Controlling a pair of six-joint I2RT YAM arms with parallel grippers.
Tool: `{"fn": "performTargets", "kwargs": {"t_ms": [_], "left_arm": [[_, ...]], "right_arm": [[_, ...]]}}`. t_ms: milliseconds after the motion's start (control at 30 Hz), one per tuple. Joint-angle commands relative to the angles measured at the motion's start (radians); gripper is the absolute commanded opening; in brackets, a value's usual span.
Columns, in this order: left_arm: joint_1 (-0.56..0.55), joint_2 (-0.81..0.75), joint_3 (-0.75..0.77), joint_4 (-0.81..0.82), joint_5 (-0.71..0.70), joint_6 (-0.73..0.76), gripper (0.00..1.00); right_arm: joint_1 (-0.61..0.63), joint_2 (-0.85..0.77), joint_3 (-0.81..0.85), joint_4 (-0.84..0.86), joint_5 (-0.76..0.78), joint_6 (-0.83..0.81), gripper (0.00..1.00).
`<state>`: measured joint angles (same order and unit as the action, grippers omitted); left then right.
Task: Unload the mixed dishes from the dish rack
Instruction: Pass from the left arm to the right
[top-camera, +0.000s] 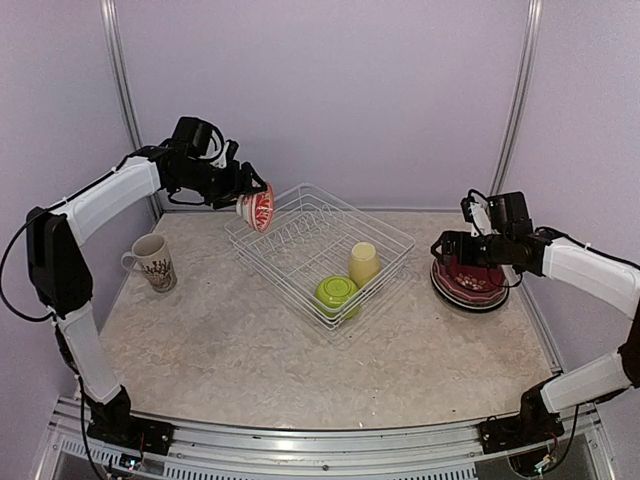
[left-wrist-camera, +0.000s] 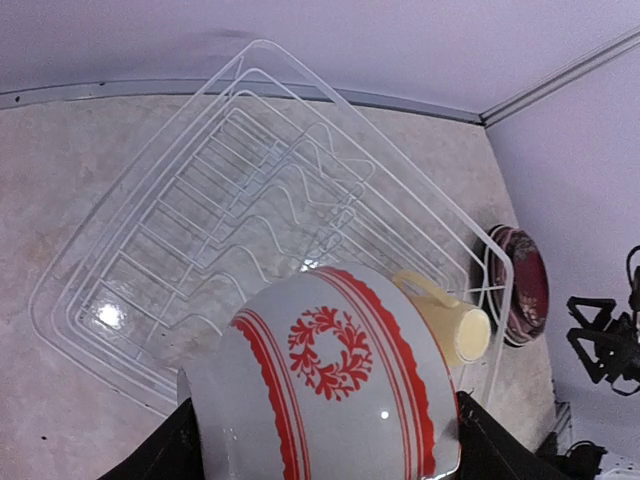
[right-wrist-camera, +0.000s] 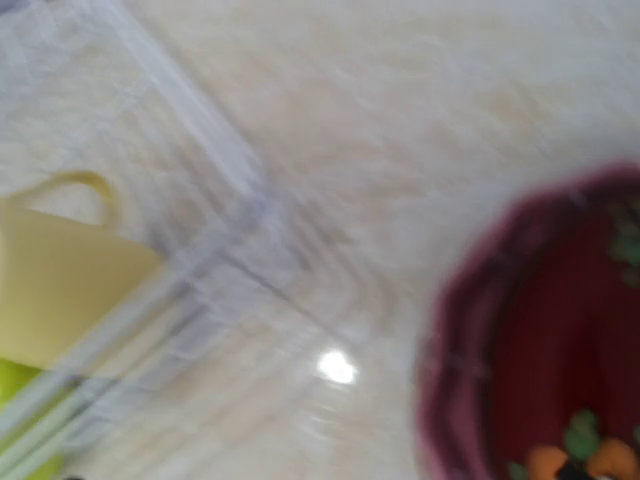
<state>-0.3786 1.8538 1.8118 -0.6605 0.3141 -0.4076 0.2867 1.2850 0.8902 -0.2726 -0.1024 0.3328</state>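
Observation:
My left gripper (top-camera: 250, 203) is shut on a small red-white bowl (top-camera: 260, 209), holding it in the air over the far left corner of the dish rack (top-camera: 290, 240). In the left wrist view the bowl (left-wrist-camera: 330, 390) fills the space between the dark fingers (left-wrist-camera: 165, 450). A pale yellow cup (top-camera: 364, 264) and a lime green bowl (top-camera: 337, 292) stand upside down in the rack's near right part. My right gripper (top-camera: 446, 247) hovers open and empty at the left edge of a stack of red plates (top-camera: 472, 287) on the table. The right wrist view is blurred and shows the red plate (right-wrist-camera: 560, 340) and the cup (right-wrist-camera: 60, 290).
A patterned cream mug (top-camera: 152, 262) stands upright on the table to the left of the rack. Purple walls close in the table at the back and both sides. The rack's upright prongs (left-wrist-camera: 250, 230) hold nothing.

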Motion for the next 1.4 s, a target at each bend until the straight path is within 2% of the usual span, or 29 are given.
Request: {"fn": "performTargets", "kwargs": {"t_ms": [0, 133, 233, 467, 667, 833, 900, 1033, 1133, 1233, 1300, 1367], "left_arm": [[0.003, -0.126, -0.103, 0.301, 0.327, -0.255, 0.50], [0.003, -0.152, -0.184, 0.443, 0.428, -0.386, 0.50], [-0.018, -0.152, -0.277, 0.632, 0.510, -0.538, 0.50], [-0.127, -0.098, -0.347, 0.856, 0.534, -0.673, 0.50], [-0.240, -0.045, -0.358, 0.901, 0.506, -0.699, 0.50], [-0.311, 0.002, -0.363, 0.980, 0.503, -0.752, 0.50], [-0.334, 0.008, -0.364, 0.989, 0.493, -0.753, 0.50], [-0.381, 0.015, -0.364, 0.987, 0.448, -0.739, 0.50], [-0.412, 0.026, -0.359, 1.007, 0.432, -0.748, 0.50], [-0.428, 0.049, -0.342, 1.025, 0.436, -0.764, 0.50], [-0.435, 0.067, -0.327, 1.022, 0.450, -0.768, 0.50], [-0.442, 0.078, -0.325, 1.021, 0.458, -0.774, 0.50]], "right_arm": [[0.073, 0.014, 0.102, -0.028, -0.110, 0.031, 1.00], [0.123, 0.053, 0.155, -0.010, -0.231, 0.082, 1.00], [0.151, 0.077, 0.161, 0.058, -0.376, 0.121, 1.00], [0.227, 0.073, 0.140, 0.128, -0.515, 0.188, 1.00], [0.245, 0.054, 0.094, 0.206, -0.492, 0.253, 1.00], [0.262, 0.013, 0.052, 0.238, -0.363, 0.294, 0.96], [0.262, -0.011, 0.030, 0.254, -0.344, 0.316, 0.92], [0.270, -0.058, -0.009, 0.271, -0.308, 0.356, 0.79], [0.279, -0.081, -0.038, 0.283, -0.287, 0.374, 0.59], [0.289, -0.096, -0.065, 0.310, -0.271, 0.380, 0.54], [0.293, -0.107, -0.080, 0.314, -0.266, 0.386, 0.46], [0.294, -0.128, -0.098, 0.311, -0.246, 0.387, 0.30]]}}
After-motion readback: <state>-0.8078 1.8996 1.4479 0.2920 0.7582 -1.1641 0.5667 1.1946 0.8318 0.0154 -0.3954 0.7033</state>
